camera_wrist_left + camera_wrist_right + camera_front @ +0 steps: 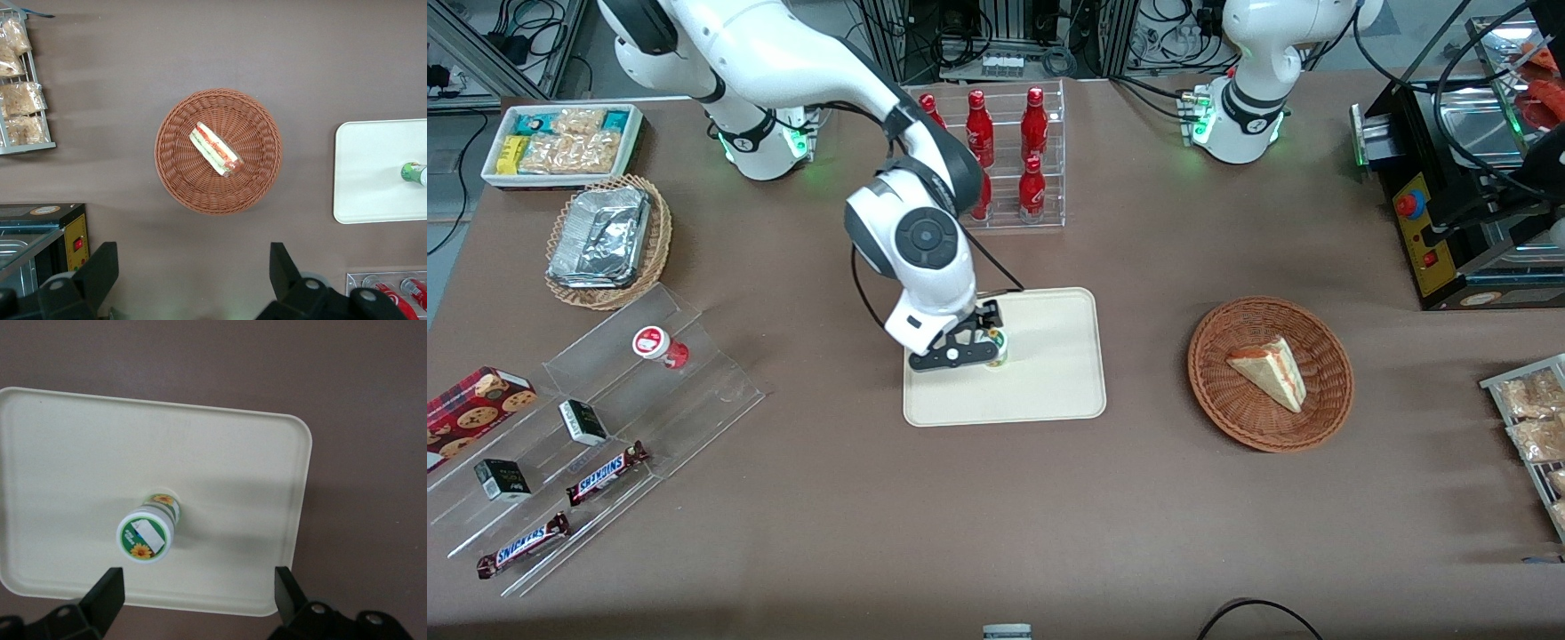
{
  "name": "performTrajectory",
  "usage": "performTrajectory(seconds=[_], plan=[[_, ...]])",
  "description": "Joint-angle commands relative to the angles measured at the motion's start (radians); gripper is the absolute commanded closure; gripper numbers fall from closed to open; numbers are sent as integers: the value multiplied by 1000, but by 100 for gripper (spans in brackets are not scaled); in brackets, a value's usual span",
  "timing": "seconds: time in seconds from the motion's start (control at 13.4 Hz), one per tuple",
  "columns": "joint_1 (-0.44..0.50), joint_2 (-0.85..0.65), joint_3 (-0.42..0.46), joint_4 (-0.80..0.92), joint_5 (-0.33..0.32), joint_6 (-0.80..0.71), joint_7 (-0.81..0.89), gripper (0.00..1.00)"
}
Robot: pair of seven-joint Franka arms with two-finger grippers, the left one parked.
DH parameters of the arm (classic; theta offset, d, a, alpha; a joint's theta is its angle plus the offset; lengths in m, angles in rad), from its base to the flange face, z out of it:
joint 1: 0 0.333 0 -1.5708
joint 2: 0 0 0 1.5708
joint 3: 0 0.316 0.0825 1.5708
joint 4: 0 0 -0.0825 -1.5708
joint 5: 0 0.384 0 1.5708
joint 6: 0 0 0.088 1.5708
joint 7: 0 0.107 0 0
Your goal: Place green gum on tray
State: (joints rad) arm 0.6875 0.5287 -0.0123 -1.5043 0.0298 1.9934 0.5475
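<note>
Standing upright on the flat cream-beige rectangular tray (220,447), the small green gum bottle (148,530) shows its white lid with a green-and-yellow flower label. The gripper (193,590) hovers above it, fingers (107,593) spread wide and not touching it. A round brown wicker basket (1272,373) holding a sandwich wedge (1270,370) sits toward the parked arm's end.

green gum (997,346) half hidden by claw (976,339)

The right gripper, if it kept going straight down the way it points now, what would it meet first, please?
Probably the green gum standing on the tray; the open gripper hangs above it, though the height gap is unclear.
</note>
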Motion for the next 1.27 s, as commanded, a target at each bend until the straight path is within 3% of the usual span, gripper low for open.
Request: performTrajectory(seconds=[0.0,0.22,0.52,0.75,1.19], plan=[[-51,-64,6,-23,5,-76,-85,0],[-130,-113,11,-24,9,-149,-187,0],[-291,-209,12,-85,91,-180,-317,0],[-426,-282,25,-126,90,-214,-430,0],[-624,-407,25,-235,78,-268,-487,0]])
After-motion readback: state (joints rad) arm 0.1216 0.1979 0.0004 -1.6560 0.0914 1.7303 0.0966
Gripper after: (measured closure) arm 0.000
